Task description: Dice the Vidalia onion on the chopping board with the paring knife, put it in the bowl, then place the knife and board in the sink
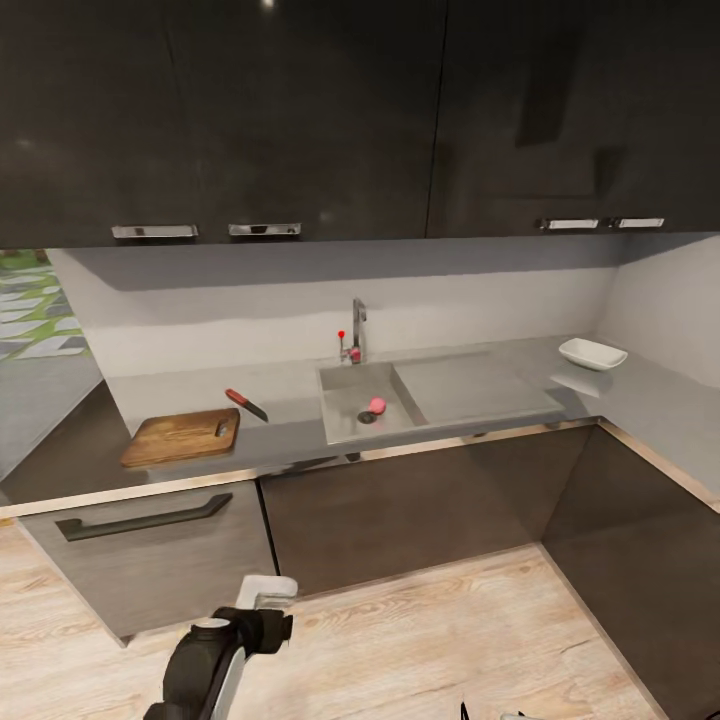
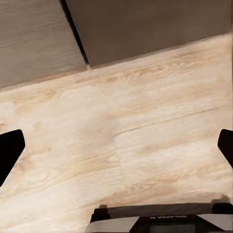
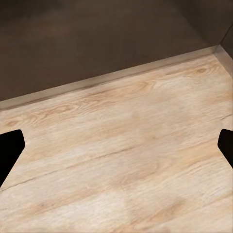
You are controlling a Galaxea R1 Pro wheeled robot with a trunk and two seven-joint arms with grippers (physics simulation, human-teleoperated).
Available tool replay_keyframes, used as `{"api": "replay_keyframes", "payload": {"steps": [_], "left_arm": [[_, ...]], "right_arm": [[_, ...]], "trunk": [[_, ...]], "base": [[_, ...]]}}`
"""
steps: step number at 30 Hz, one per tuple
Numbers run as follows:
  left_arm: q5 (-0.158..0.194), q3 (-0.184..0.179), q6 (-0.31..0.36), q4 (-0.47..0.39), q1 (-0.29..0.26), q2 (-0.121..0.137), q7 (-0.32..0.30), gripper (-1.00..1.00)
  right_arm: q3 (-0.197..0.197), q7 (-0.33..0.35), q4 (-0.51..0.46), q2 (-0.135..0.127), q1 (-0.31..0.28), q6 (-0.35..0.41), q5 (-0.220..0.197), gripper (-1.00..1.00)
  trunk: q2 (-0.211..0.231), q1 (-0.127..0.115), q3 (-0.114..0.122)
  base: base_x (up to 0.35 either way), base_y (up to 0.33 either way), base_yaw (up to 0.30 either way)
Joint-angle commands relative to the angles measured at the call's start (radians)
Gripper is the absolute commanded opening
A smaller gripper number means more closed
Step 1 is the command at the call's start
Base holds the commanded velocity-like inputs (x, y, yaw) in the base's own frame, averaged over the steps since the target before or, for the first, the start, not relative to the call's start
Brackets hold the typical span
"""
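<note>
The Vidalia onion, a small pink-red bulb, lies in the grey sink beside the round drain. Left of the sink, the paring knife lies flat on the countertop. The brown chopping board rests at the counter's left end. The white bowl stands at the far right by the wall. My left gripper hangs low over the wood floor, open, its dark fingertips spread wide. My right gripper is also open above the floor, with nothing between its fingertips.
A chrome tap with a red knob stands behind the sink. Dark cabinet fronts run under the counter and turn a corner at the right. Upper cabinets hang above. My left arm is folded low over the light wood floor.
</note>
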Motion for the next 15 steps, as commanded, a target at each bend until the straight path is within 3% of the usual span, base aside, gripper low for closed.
{"api": "replay_keyframes", "payload": {"steps": [1,3,7,11,12,15], "left_arm": [[-0.014,-0.006,0.017,-0.002,-0.028,-0.004,0.001,1.0],[-0.028,-0.02,0.048,-0.003,-0.12,-0.01,0.0,1.0],[-0.03,-0.023,0.06,-0.004,-0.225,-0.015,0.0,1.0],[-0.025,-0.025,0.072,0.037,-0.45,-0.018,0.0,1.0],[-0.025,-0.025,0.072,0.051,-0.478,-0.018,0.0,1.0],[-0.023,-0.024,0.074,0.17,-0.639,-0.022,0.0,1.0]], "right_arm": [[-0.006,-0.004,0.0,0.0,-0.001,-0.003,0.007,1.0],[-0.006,-0.003,0.001,0.0,-0.001,0.002,0.007,1.0],[-0.005,-0.002,0.0,-0.001,-0.001,0.025,0.007,1.0],[-0.005,0.0,-0.001,-0.001,-0.001,0.038,0.007,1.0],[-0.006,0.001,-0.001,-0.001,-0.001,0.039,0.007,1.0],[-0.006,0.0,-0.001,-0.001,-0.001,0.04,0.007,1.0]], "trunk": [[-0.002,0.001,-0.002],[-0.002,0.001,-0.002],[-0.002,0.001,-0.002],[-0.002,0.001,-0.002],[-0.002,0.001,-0.002],[-0.002,0.001,-0.002]], "base": [[0.0,0.0,0.0],[0.0,0.0,0.0],[0.0,0.0,0.0],[0.0,0.0,0.0],[0.0,0.0,0.0],[0.0,0.0,0.0]]}}
